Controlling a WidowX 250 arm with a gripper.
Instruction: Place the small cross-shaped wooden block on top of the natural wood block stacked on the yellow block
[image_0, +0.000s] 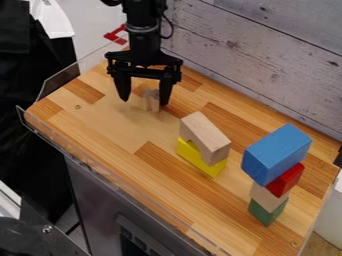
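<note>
From where I stand, two stacks are up on the counter (100, 120), and a small wooden piece (152, 102) stands apart from both. The taller stack is toward the lower right of the frame: a green block (268, 212) at the bottom, a plain wooden block (268, 196) on it, then a red block (286, 180), with a big blue block (276, 154) on top. That blue one sits at a slant to the ones below and juts out past them. Right of the middle, a yellow block (202, 159) carries a wooden arch (206, 137), the arch resting along its top. So those pieces are piled, and the little wooden piece, up in the upper left part of the frame, is in neither pile.

The black tool (144, 102) hangs down in the upper left, right by that small piece. Its fingers are spread well apart, and I see nothing clamped between them. The small piece is nearer the finger on the frame's right; whether the two touch, I can't tell from here. Both stacks are well apart from the tool.
</note>
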